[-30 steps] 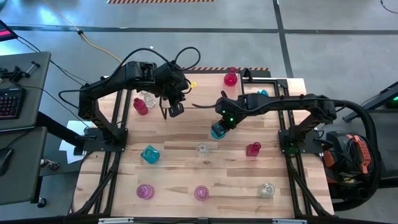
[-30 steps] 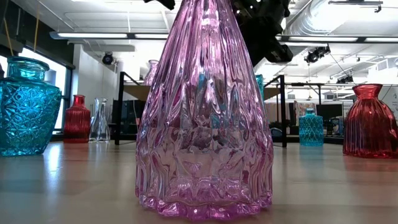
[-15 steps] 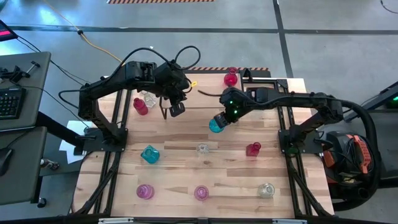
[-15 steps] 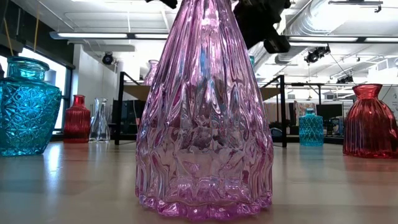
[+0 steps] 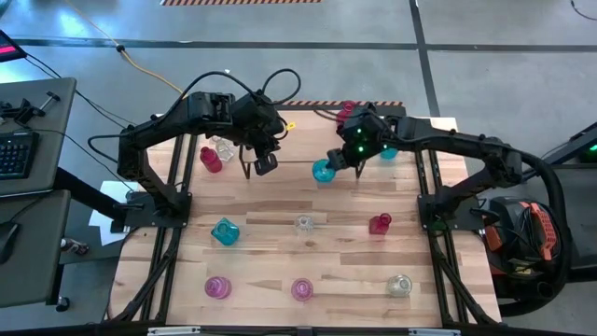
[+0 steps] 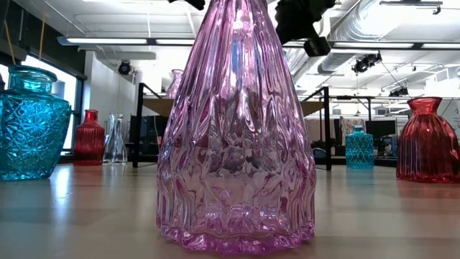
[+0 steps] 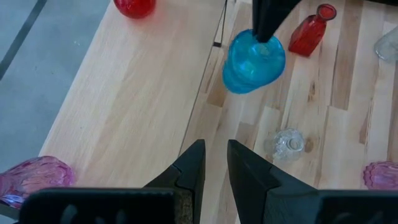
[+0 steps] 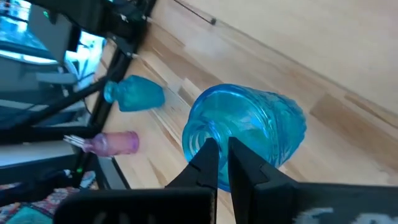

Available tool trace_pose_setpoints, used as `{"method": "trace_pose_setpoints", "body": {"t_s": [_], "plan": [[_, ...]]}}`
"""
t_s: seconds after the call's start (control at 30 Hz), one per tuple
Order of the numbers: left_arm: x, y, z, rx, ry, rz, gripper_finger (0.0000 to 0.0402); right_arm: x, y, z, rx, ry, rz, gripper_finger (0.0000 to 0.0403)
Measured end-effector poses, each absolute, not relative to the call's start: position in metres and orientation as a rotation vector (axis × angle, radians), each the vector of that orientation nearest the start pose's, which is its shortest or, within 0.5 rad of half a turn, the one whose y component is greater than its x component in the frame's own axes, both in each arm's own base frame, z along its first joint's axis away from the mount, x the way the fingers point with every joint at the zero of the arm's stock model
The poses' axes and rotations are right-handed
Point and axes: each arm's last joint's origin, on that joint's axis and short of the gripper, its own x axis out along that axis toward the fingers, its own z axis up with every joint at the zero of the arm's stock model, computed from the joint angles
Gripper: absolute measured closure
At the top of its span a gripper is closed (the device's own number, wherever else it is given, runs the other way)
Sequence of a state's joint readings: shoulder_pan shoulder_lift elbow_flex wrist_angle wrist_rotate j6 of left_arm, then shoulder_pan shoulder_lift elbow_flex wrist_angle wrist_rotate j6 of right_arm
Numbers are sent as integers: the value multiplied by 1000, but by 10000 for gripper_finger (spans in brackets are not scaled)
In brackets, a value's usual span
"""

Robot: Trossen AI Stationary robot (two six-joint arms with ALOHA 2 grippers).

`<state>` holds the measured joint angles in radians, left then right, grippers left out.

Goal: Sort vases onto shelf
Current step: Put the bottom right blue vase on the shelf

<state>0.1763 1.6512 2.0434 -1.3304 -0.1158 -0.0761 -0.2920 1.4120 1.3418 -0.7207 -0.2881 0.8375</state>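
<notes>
My right gripper (image 5: 338, 161) is shut on a teal-blue vase (image 5: 324, 171) and holds it in the air over the near edge of the light-wood shelf (image 5: 303, 140). The vase also shows in the left wrist view (image 7: 252, 59). A red vase (image 7: 134, 6) and a pink vase (image 7: 31, 180) stand on the shelf. Another teal vase (image 5: 390, 147) shows by the right arm. My left gripper (image 7: 214, 165) is open by a narrow gap and empty, above the shelf's left part (image 5: 264, 163). My right gripper holds the teal-blue vase by the rim of its mouth (image 8: 198, 142). The two fingers are close together; one seems to be inside the mouth and one outside. The fingers come from above (image 7: 268, 25). The vase hangs tilted below them, clear of shelf and table.
On the slatted table stand a teal vase (image 5: 224, 231), a clear one (image 5: 304, 222), a red one (image 5: 380, 224), two pink ones (image 5: 217, 287) (image 5: 302, 289) and a clear one (image 5: 399, 285). A red vase (image 5: 211, 159) and a clear vase (image 5: 224, 147) stand at the far left.
My right gripper has carried the teal-blue vase toward the table's far edge and upward, from over the open table to the shelf's near edge. The vase has stayed in its hold, clear of the table.
</notes>
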Motion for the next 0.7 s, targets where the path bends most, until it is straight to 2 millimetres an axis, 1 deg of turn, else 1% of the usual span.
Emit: {"method": "trace_pose_setpoints", "body": {"t_s": [0.23,0.5,0.7], "plan": [[296,56,438,-98,930,306,344,280,-101,344,1062,640,-306,403],[296,56,438,-98,930,306,344,270,-134,348,1072,533,-371,403],[296,56,438,-98,930,306,344,265,-149,351,1048,461,-437,403]]}}
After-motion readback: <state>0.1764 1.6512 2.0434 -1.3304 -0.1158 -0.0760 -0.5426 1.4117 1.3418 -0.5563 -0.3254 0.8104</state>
